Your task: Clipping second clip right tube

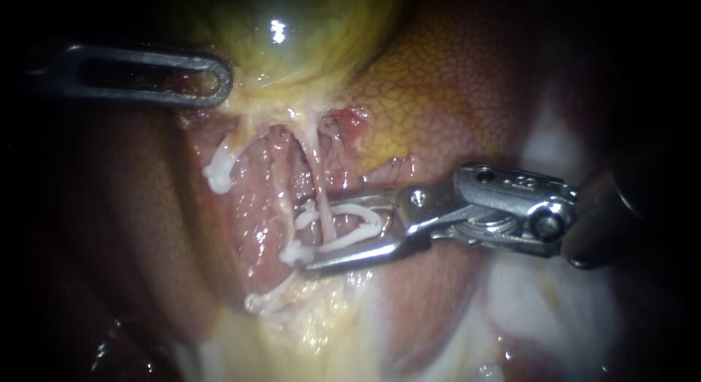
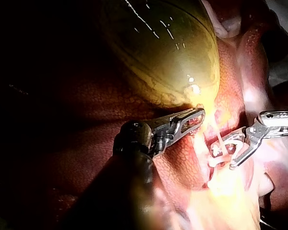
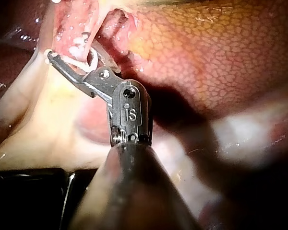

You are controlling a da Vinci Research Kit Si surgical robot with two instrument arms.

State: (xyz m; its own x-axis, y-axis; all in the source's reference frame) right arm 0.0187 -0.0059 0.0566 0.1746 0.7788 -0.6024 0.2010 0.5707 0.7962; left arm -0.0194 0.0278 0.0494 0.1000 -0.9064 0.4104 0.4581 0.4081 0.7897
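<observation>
A thin pale-pink tube [image 1: 318,179] runs down from the yellow-green gallbladder [image 1: 307,24]. My right instrument [image 1: 315,234] comes in from the right. Its jaws stand apart, gripping a white clip [image 1: 361,223] that straddles this tube low down. The right wrist view shows the same jaws [image 3: 72,52] with the clip [image 3: 79,61] around the tube. My left instrument [image 1: 219,82], with slotted jaws, is shut on tissue at the gallbladder's lower edge, and the left wrist view [image 2: 194,119] shows it holding that tissue up. Another white clip [image 1: 217,172] sits on a strand further left.
Mottled orange-red liver [image 1: 453,82] lies behind and right of the tubes. Pale fatty tissue [image 1: 307,323] spreads below the dissected area. White clip material [image 1: 257,302] shows at the lower edge of the raw pink bed.
</observation>
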